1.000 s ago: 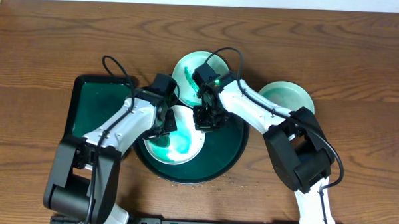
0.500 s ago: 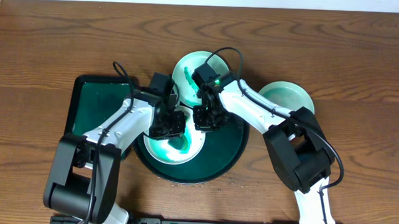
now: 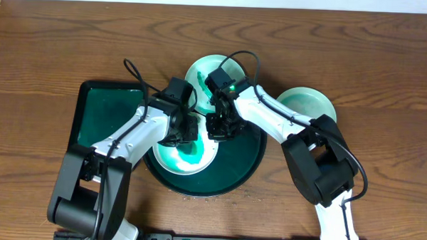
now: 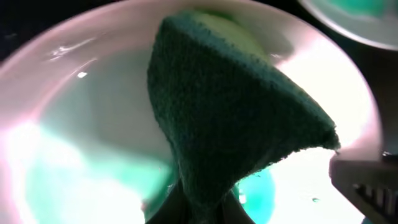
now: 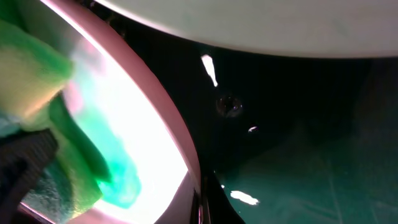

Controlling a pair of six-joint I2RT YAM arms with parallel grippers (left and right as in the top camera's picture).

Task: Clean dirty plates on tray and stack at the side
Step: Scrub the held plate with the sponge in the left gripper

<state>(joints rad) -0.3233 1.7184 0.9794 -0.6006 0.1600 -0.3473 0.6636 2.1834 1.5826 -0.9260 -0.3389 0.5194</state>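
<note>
As your left arm [image 3: 127, 138] stretches over the tray [image 3: 245, 161], elbow bent, the left gripper [image 3: 187, 130] is clamped on a green sponge [image 4: 230, 118] pressed into the smeared plate [image 3: 175, 159] in the tray's left half; the right gripper [image 3: 219, 127], wrist angled down, pinches that plate's right rim

- The sponge [image 4: 230, 124] covers the middle of the near plate [image 4: 81, 112]. The plate's rim runs off the edges of the left wrist view.
- The left gripper [image 4: 196, 206] pinches the sponge, its fingers cut off at the bottom edge.
- From overhead, the right gripper [image 3: 220, 126] hides the near part of the far plate [image 3: 195, 71].
- The right arm covers the near-left rim of the right plate [image 3: 310, 103].
- The left arm overlaps the right side of the rectangular tray [image 3: 100, 109].
- In the right wrist view glare blurs the near plate, and whether the right gripper grips anything cannot be told.
</note>
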